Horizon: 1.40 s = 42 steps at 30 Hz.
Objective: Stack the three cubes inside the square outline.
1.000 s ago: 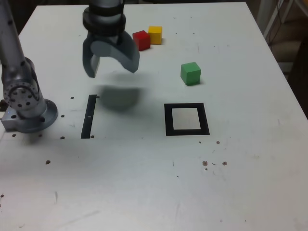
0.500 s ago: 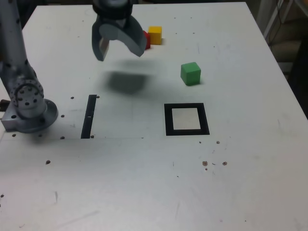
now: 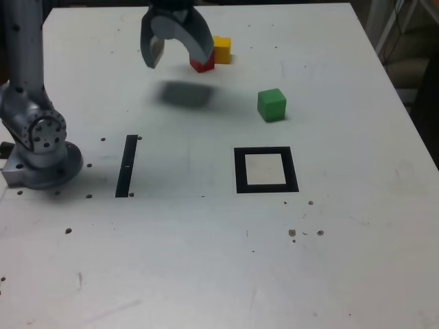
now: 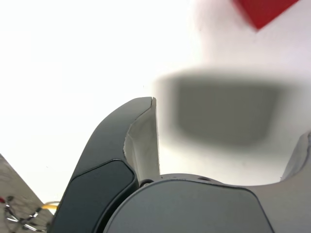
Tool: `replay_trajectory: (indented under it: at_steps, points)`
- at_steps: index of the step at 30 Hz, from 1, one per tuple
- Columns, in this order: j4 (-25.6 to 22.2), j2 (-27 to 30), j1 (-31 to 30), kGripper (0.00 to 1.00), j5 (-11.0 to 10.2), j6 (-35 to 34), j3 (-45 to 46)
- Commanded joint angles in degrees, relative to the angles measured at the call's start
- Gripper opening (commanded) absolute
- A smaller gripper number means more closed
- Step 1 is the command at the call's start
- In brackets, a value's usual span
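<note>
Exterior view first: my gripper (image 3: pixel 177 49) hangs above the table (image 3: pixel 343 260) near its far edge, jaws spread wide with nothing between them. The red cube (image 3: pixel 201 64) peeks out just under my finger on the exterior view's right, mostly hidden by it. The yellow cube (image 3: pixel 221 49) sits touching or almost touching the red one, on its right in this view; I cannot tell if there is a gap. That is my worry: if I drop onto the red, the finger on that side has to land between two blocks that leave it no room, so it could ride down on the yellow, shove it away, or pinch both together. The green cube (image 3: pixel 271 104) stands alone, well apart, nearer the square outline (image 3: pixel 266 170), which holds nothing yet. The narrow black strip (image 3: pixel 127 166) lies off to the exterior view's left, not my target.

Wrist view now: one dark finger (image 4: pixel 124 145) curves up, the other barely shows at the frame edge, so I'm open here too. A corner of the red cube (image 4: pixel 262 9) shows far ahead, off my centreline. Closing from this line, I judge I'd clip a corner and spin it.
</note>
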<state>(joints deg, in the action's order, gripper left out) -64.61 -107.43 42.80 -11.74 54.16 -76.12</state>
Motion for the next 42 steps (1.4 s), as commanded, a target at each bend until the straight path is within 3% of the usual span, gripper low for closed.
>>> replay_trajectory:
  at_steps: [1, 14, 34, 42]
  points:
    - [-0.64, -1.41, 0.5, 0.99, -0.37, 1.5, -1.31]
    - [-1.18, -7.09, 2.55, 0.97, -0.2, 10.66, -5.19]
    - [0.43, -13.73, 2.41, 0.93, -0.39, 10.92, -10.22]
    - [-0.63, -16.13, 2.11, 0.85, -0.87, 9.69, -12.78]
